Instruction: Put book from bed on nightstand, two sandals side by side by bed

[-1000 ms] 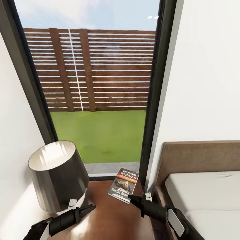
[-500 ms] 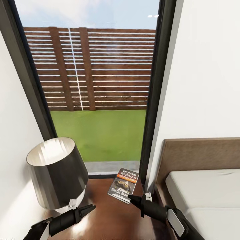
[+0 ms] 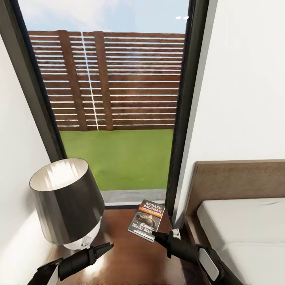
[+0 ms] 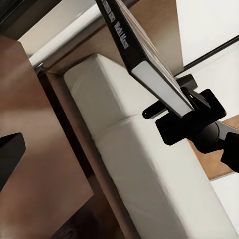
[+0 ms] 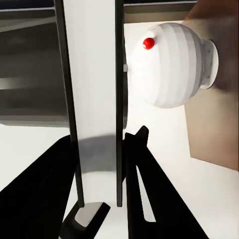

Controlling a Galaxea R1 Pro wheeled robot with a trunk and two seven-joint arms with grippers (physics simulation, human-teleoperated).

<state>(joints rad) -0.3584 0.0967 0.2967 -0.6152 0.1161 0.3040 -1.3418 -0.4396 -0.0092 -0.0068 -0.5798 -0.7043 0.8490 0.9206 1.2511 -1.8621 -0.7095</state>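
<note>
The right gripper [image 3: 155, 236] is closed on the lower edge of the thin dark paperback book [image 3: 147, 220], holding it above the glossy reddish-brown nightstand tabletop [image 3: 130, 259]. The left gripper is open and empty.

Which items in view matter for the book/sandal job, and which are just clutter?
Job items:
- book, gripped by the right gripper, held above the nightstand top
- nightstand
- bed

Just there:
- lamp on the nightstand
- window, fence, lawn
</note>
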